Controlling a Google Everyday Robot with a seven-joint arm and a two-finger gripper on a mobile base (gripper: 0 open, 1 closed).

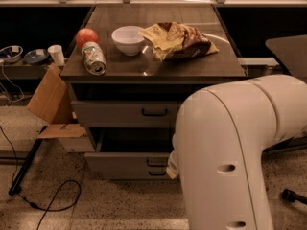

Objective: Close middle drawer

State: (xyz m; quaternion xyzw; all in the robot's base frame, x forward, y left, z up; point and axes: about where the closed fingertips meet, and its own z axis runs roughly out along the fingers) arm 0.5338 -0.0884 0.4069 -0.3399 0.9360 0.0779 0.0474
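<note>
Speckled stone floor [120, 210] and a grey metal cabinet [81, 110] with a dark, glossy top fill the centre of the frame. The middle drawer [124, 160] stands pulled out at lower centre; its flat front carries a small dark pull, and its cavity is in shadow, contents not discernible. On the top, from left to right: a round red fruit [86, 36], a metal can [94, 58] lying on its side with an unreadable label, a smooth white bowl [128, 39] showing a plain white interior, and a crumpled yellow-brown snack bag [180, 40] with no legible print. An open cardboard box [48, 99] leans at left. The gripper [171, 169], a cream tip mostly hidden behind the bulky white arm [240, 152], sits at the drawer front's right end; whether it is released or clenched cannot be told.
</note>
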